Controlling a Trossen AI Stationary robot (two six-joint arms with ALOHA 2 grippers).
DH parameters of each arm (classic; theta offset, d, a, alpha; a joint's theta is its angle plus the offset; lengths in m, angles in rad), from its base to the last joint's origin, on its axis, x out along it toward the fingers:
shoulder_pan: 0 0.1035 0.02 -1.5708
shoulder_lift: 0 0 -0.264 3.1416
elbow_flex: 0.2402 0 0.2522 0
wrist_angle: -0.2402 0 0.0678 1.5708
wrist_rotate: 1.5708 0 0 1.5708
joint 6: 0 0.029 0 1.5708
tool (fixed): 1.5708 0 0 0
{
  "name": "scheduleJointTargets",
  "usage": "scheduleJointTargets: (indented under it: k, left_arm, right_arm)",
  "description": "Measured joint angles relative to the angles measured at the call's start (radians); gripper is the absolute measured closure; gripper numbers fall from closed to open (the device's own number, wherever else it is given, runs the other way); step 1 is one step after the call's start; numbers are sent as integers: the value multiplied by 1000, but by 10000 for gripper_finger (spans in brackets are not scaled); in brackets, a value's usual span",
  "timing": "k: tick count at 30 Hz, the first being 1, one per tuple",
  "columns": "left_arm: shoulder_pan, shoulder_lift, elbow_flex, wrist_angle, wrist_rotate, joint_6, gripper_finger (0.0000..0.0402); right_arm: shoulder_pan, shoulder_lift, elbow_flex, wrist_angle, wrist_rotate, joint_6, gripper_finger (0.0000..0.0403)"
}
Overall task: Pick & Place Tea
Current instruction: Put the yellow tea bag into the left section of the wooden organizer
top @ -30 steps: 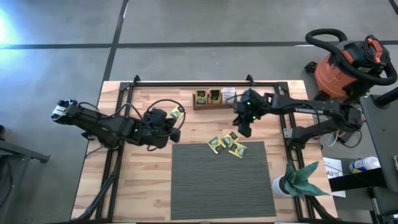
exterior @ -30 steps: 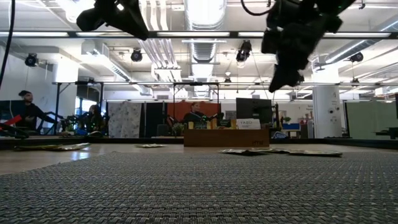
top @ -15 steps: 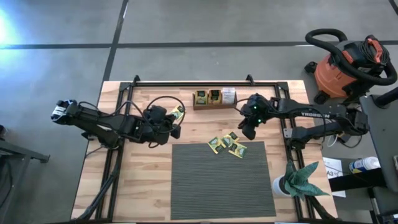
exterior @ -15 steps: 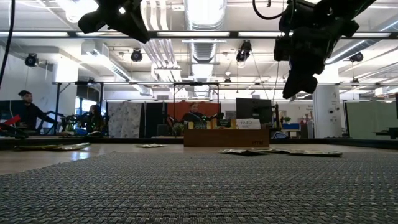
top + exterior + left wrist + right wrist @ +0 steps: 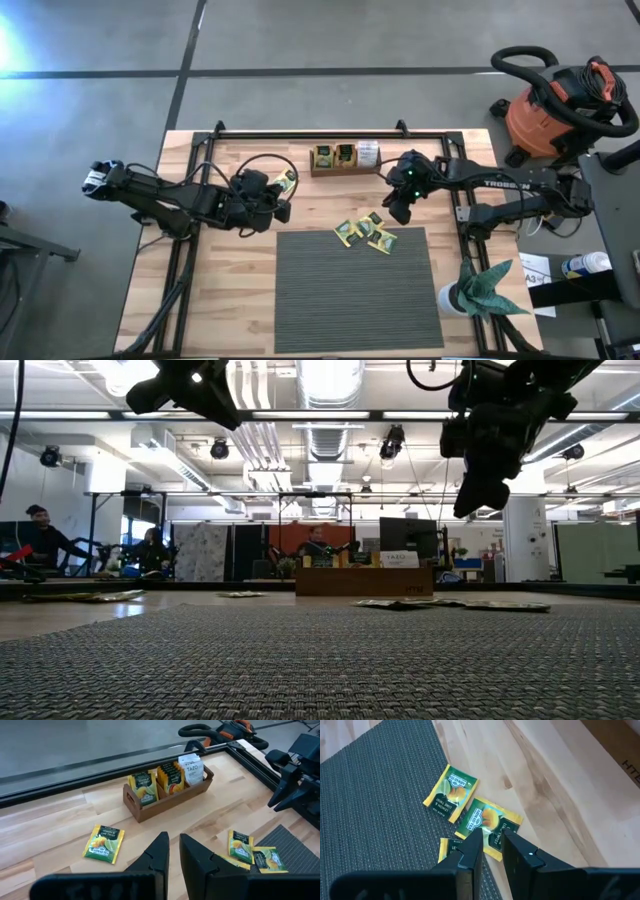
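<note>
1. Already, the tray [image 5: 345,158] is holding sachets standing in its compartments, so I am judging part of the sorting done.
2. Loose tea is lying on the surface: a small cluster [image 5: 365,233] at the mat's [image 5: 355,290] far edge, and one sachet [image 5: 103,842] on the wood near my left pincer [image 5: 173,851].
3. My right pincer [image 5: 489,842] is hovering over the cluster, fingers nearly pressed together, pinching nothing.
4. My left pincer is hanging nearly closed and empty.
5. I am reckoning several picks are left.
</note>
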Motion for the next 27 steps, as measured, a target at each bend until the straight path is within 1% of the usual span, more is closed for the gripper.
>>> scheduleJointTargets:
  k: [13,16,19,23,27]
  left_arm:
    - [1,0,-6,1,11,1,362]
    - [1,-1,-30,1,48,-2,362]
    - [7,-1,-61,12,135,-45,362]
    - [8,1,-118,122,217,-65,362]
    - [10,1,-200,328,257,-51,362]
  right_arm:
    - [3,0,-40,0,-1,73,332]
    - [10,0,-40,3,-2,72,317]
    - [16,0,-40,3,-2,72,293]
    - [27,0,-40,3,-2,72,258]
    - [38,10,-40,2,-4,76,237]
